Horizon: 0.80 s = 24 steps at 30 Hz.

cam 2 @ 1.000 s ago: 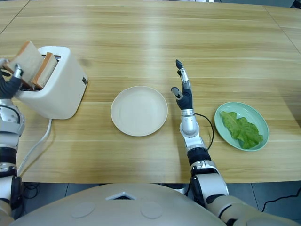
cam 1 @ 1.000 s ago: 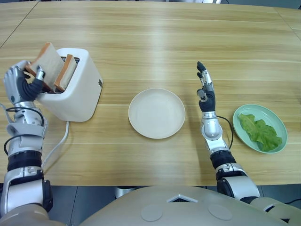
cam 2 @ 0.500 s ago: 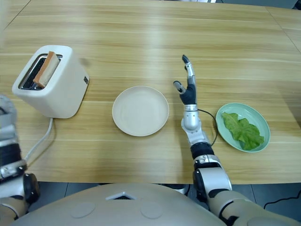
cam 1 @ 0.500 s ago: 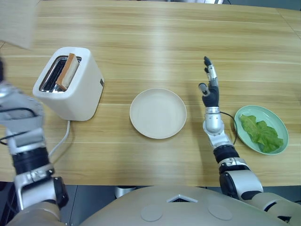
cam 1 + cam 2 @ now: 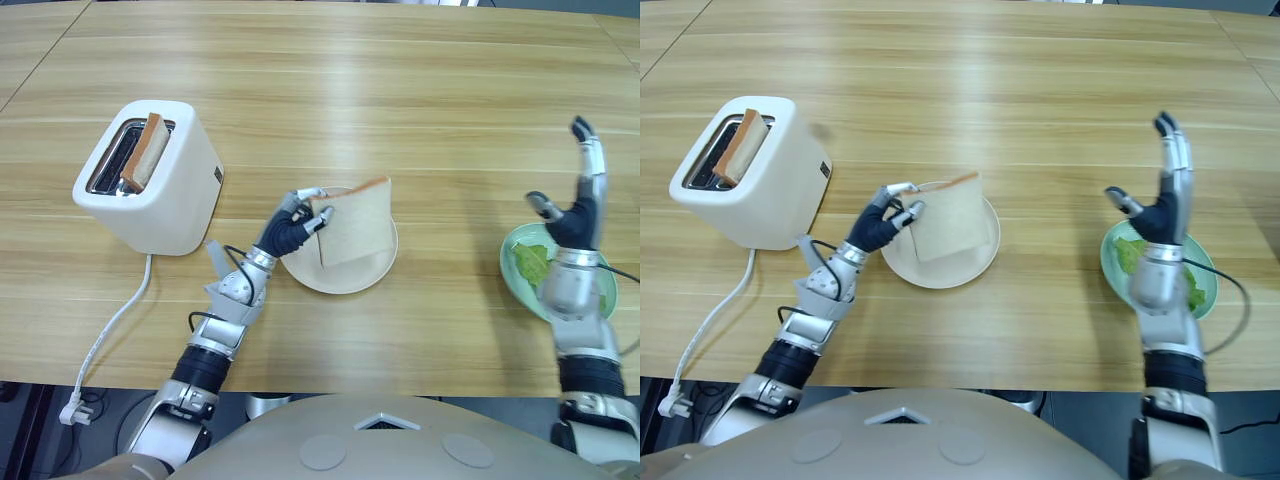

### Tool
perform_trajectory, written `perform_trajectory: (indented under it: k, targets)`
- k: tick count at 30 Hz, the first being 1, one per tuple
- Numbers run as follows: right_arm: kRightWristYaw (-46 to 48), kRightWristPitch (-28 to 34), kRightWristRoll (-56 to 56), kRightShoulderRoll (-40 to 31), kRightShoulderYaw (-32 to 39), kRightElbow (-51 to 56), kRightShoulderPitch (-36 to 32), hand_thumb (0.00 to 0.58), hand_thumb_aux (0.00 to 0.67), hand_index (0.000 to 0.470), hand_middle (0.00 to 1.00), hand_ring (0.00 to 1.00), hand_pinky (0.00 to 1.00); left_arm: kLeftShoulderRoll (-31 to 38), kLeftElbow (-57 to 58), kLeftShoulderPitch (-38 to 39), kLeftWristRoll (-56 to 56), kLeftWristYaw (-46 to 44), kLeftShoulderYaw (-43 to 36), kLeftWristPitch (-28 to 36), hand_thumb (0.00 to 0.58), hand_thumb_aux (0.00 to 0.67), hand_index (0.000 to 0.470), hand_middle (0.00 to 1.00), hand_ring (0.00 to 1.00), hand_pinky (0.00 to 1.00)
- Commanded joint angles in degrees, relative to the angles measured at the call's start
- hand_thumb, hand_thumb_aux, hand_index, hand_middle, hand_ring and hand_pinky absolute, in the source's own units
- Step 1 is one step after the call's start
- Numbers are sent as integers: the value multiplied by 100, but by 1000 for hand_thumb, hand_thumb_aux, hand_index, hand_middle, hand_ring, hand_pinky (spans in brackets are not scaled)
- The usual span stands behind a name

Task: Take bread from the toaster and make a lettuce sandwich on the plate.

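While the left robot hand [image 5: 285, 232] pinches bread [image 5: 355, 222], right robot hand [image 5: 578, 215] splays.

No writing, number or sign can be read anywhere on the table. The white toaster [image 5: 165, 205] carries a small dark mark [image 5: 213, 177] near the bottom of its long side wall, but it is too small to tell whether it is print, a label or a control.

Silver-grey jointed forearms [image 5: 222, 322], black bands, thin black cables [image 5: 1244, 290]; black-and-silver left hand [image 5: 288, 230] and right hand [image 5: 578, 205].
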Motion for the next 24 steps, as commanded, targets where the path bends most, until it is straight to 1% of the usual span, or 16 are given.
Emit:
perform_trajectory:
  k: [1, 4, 8, 10, 14, 15, 16, 17, 18, 19, 20, 21, 22, 24]
  targets:
    - [-198, 456, -390, -572, -293, 645, 268, 0, 0, 0, 0, 0, 0, 48, 912, -170, 311, -62, -24, -54, 580, 670, 460, 1000, 1000, 1000]
    - [-378, 581, -432, -866, -326, 1128, 329, 0, 0, 0, 0, 0, 0, 59, 1261, -224, 470, -8, -24, -108, 580, 670, 460, 1000, 1000, 1000]
    - [-796, 885, -663, -1288, -214, 2152, 491, 0, 0, 0, 0, 0, 0, 93, 1859, -407, 975, 366, -98, 2, 580, 670, 460, 1000, 1000, 1000]
    - [-983, 980, -922, -1395, 100, 2562, 545, 0, 0, 0, 0, 0, 0, 128, 1969, -436, 1106, 540, -62, 37, 580, 670, 460, 1000, 1000, 1000]
    - [-1412, 1053, -1523, -1416, 955, 3135, 547, 0, 0, 0, 0, 0, 0, 209, 1894, -373, 1317, 831, -14, 71, 580, 670, 460, 1000, 1000, 1000]
    - [-1512, 1077, -1607, -1380, 1148, 3320, 502, 0, 0, 0, 0, 0, 0, 246, 1838, -345, 1382, 885, -19, 82, 565, 562, 386, 1000, 1000, 1000]
    - [-1616, 1091, -1649, -1339, 1306, 3515, 455, 0, 0, 0, 0, 0, 0, 268, 1789, -313, 1411, 916, -14, 86, 528, 470, 323, 1000, 1000, 1000]
    - [-1717, 1108, -1686, -1299, 1443, 3702, 395, 0, 0, 0, 0, 0, 0, 293, 1725, -279, 1458, 958, -13, 100, 528, 470, 323, 1000, 1000, 1000]
    - [-1842, 1145, -1747, -1260, 1604, 3880, 333, 0, 0, 0, 0, 0, 0, 330, 1640, -245, 1539, 1019, -22, 120, 0, 0, 0, 702, 702, 702]
    - [-1949, 1170, -1784, -1224, 1744, 4031, 278, 0, 0, 0, 0, 0, 0, 351, 1557, -209, 1590, 1071, -15, 143, 0, 0, 0, 494, 494, 494]
    - [-2070, 1194, -1829, -1193, 1877, 4169, 231, 0, 0, 0, 0, 0, 0, 375, 1457, -171, 1631, 1108, -6, 165, 0, 0, 0, 494, 494, 494]
    - [-2201, 1213, -1852, -1177, 1995, 4288, 177, 0, 0, 0, 0, 0, 0, 410, 1340, -130, 1704, 1172, 2, 201, 0, 0, 0, 235, 235, 235]
    - [-2312, 1221, -1849, -1176, 2087, 4380, 136, 0, 0, 0, 0, 0, 0, 439, 1241, -97, 1766, 1228, 12, 236, 0, 0, 0, 0, 0, 0]
    - [-2495, 1232, -1819, -1193, 2237, 4520, 85, 0, 0, 0, 0, 0, 0, 473, 1080, -44, 1814, 1273, 52, 304, 0, 0, 0, 0, 0, 0]
